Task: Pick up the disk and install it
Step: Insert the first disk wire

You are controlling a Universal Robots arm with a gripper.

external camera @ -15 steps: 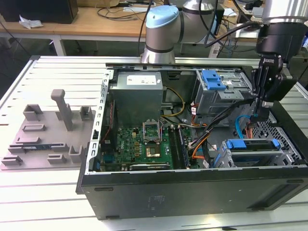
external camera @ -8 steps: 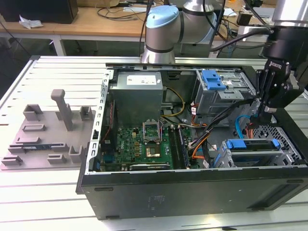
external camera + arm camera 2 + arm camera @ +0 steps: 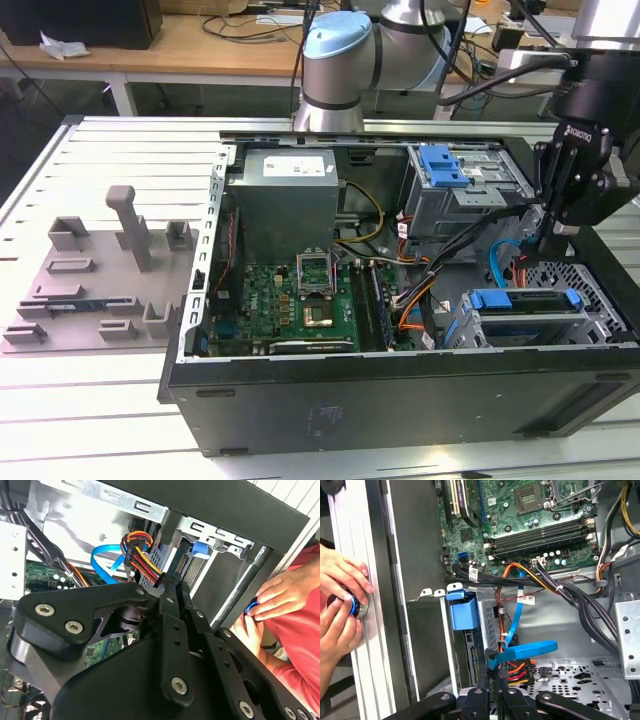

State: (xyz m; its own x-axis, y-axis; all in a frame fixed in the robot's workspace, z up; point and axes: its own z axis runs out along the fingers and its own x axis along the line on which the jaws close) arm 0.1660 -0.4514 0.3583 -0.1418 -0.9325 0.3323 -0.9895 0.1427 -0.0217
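**Exterior view: disk [image 3: 525,303] looks seated in its bay, hand [image 3: 538,238] up at the cables**

Standing by the open PC case [image 3: 400,395] on the slotted counter [image 3: 110,150], I'd say the job is prob. most of the way through. The disk, w/ its bright blue rail bracket, sits in the lower drive bay at approx. 4 o'clock of the case in that view. Nothing is carrying it. It looks pushed home, tho I can't confirm it's latched.

What seems left, judging only from how things lie, is the cabling end. A blue data cable [image 3: 530,651] and a bundle of red/yellow/orange power wires [image 3: 516,670] run just beside the bay. Whether any plug is in the disk yet, can't tell.

Hand vs. disk: in the exterior view the hand hangs at approx. 12 to 1 o'clock from the disk, over its far edge. It is near the disk but not touching it, as far as I can see. In both wrist views the hand's two fingers stand pressed close together, w/ the tips right at the plug ends of those wires. They might be nipping a connector btwn them or they might be empty; can't tell which. The disk itself is not in their grip.

Also in the room: a person's fingers [image 3: 347,577] rest on a small blue-ringed knob [image 3: 356,606] at the counter's edge. That is outside the case wall, well apart from the hand and the disk.
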